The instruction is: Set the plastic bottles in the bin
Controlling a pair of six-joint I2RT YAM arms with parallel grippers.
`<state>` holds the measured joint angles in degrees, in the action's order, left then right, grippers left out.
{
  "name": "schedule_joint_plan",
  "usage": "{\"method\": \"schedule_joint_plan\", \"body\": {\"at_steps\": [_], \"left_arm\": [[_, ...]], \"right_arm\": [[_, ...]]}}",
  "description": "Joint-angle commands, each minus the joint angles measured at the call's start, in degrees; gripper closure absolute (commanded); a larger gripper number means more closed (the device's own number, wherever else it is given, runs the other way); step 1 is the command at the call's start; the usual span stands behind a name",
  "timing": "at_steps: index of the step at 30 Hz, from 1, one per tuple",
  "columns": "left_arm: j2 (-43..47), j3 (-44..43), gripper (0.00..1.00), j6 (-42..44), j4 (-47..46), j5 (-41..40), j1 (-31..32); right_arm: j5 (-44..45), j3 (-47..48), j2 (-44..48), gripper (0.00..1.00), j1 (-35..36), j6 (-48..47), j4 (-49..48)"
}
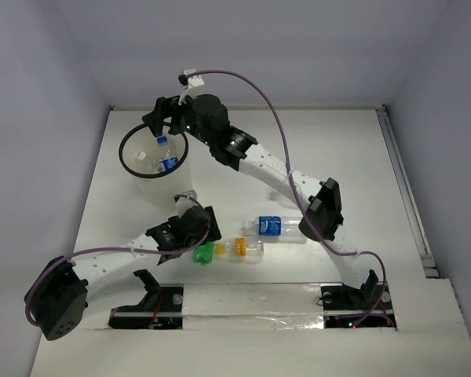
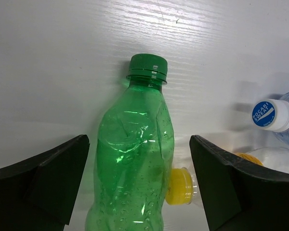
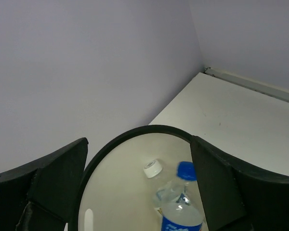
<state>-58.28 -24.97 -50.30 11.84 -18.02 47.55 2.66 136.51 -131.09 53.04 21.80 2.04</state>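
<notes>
The bin [image 1: 122, 157] stands at the far left; inside it lie a blue-capped, blue-labelled bottle [image 1: 167, 159] and a plain clear white-capped bottle [image 1: 143, 156]. My right gripper [image 1: 163, 118] hangs open and empty over the bin's rim [image 3: 149, 129], with the blue-capped bottle [image 3: 180, 207] and the white cap [image 3: 153, 168] below it. My left gripper [image 1: 198, 245] is open, its jaws either side of the lying green bottle [image 2: 135, 154], with gaps on both sides. The orange-label bottle [image 1: 246, 248] lies against the green one, its yellow cap [image 2: 179, 186] touching. Another blue-labelled bottle [image 1: 279, 226] lies to the right.
The blue-labelled bottle's blue and white cap [image 2: 272, 115] lies just right of my left gripper's right jaw. Grey walls close in the table at the back and on both sides. A rail [image 1: 404, 188] runs along the right edge.
</notes>
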Motion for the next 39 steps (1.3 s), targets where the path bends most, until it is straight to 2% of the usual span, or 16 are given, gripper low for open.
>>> {"method": "schedule_joint_plan", "body": {"at_steps": [1, 4, 8, 9, 12, 13, 16, 18, 21, 24, 27, 34, 39], "left_arm": [[-0.34, 0.45, 0.17, -0.85, 0.03, -1.05, 0.17], [-0.78, 0.28, 0.22, -0.94, 0.56, -1.14, 0.17], [-0.96, 0.01, 0.28, -1.29, 1.26, -1.75, 0.17], [-0.96, -0.16, 0.29, -1.38, 1.35, -2.02, 0.17], [-1.83, -0.43, 0.32, -1.46, 1.44, -2.28, 0.17], [-2.1, -0.52, 0.34, -1.46, 1.7, -2.46, 0.17], [-2.54, -1.04, 0.42, -1.55, 2.14, -3.33, 0.17], [-1.84, -1.92, 0.51, -1.46, 2.75, -4.39, 0.17], [0.18, -3.76, 0.6, -0.59, 3.72, -6.32, 0.17], [2.64, -6.65, 0.63, 0.73, 4.86, -8.08, 0.17], [4.58, -11.91, 0.63, 1.7, 8.11, -9.49, 0.17], [9.85, -25.81, 0.65, 9.86, 9.52, -11.32, 0.17], [9.94, -37.14, 0.65, 18.11, 6.1, -18.62, 0.17]], "right_arm": [[-0.11, 1.66, 4.25, 0.08, 0.75, -2.38, -3.8], [0.07, -3.16, 8.64, 0.08, 0.75, -2.64, -5.2], [1.65, -14.66, 17.69, 0.09, 0.75, -3.17, -7.57], [1.74, -21.22, 22.23, 0.09, 0.75, -3.17, -8.54], [2.79, -30.66, 29.02, 0.09, 0.75, -1.85, -11.53], [2.79, -36.52, 33.31, 0.09, 0.75, -1.24, -12.93], [3.32, -46.46, 41.14, 0.09, 0.75, 0.08, -13.47], [4.2, -51.23, 44.93, 0.09, 0.75, 0.61, -13.21], [5.69, -60.11, 52.58, 0.19, 0.75, 1.14, -11.72], [6.75, -68.02, 60.67, 0.49, 0.75, 0.61, -7.85], [7.28, -76.17, 68.73, 0.61, 0.75, 0.08, -3.9], [-6.25, -91.48, 79.66, 0.59, 0.75, -0.54, 0.24], [-16.71, -97.13, 78.62, 0.63, 1.98, 0.17, -5.55]]}}
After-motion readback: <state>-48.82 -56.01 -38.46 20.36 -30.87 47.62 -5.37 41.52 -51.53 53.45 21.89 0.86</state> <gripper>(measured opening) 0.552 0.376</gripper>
